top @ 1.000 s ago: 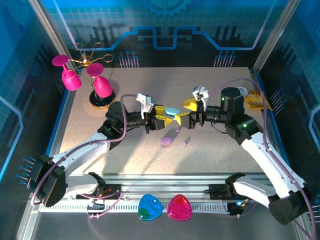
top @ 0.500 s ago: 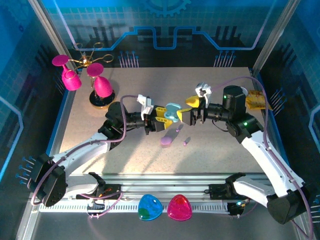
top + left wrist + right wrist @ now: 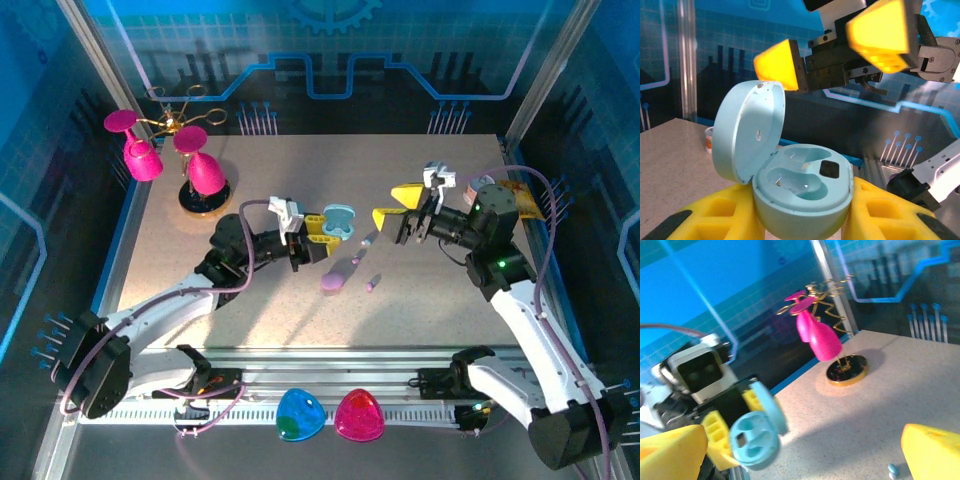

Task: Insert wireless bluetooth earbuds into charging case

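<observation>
Backed away, right jaws gape wide; left jaws clamp the open, empty blue case (image 3: 802,200).

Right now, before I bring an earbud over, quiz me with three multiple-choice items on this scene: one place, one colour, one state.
1. The blue case is: A lying loose; B held in the left gripper; C tipped over.
2. The glasses are: A green; B yellow; C pink.
3. The lid is: A open; B shut; C detached.

Answers: B, the gripper's yellow pads clamp the case's base; C, both glasses show bright pink; A, the lid stands raised on its hinge with the wells bare.
</observation>
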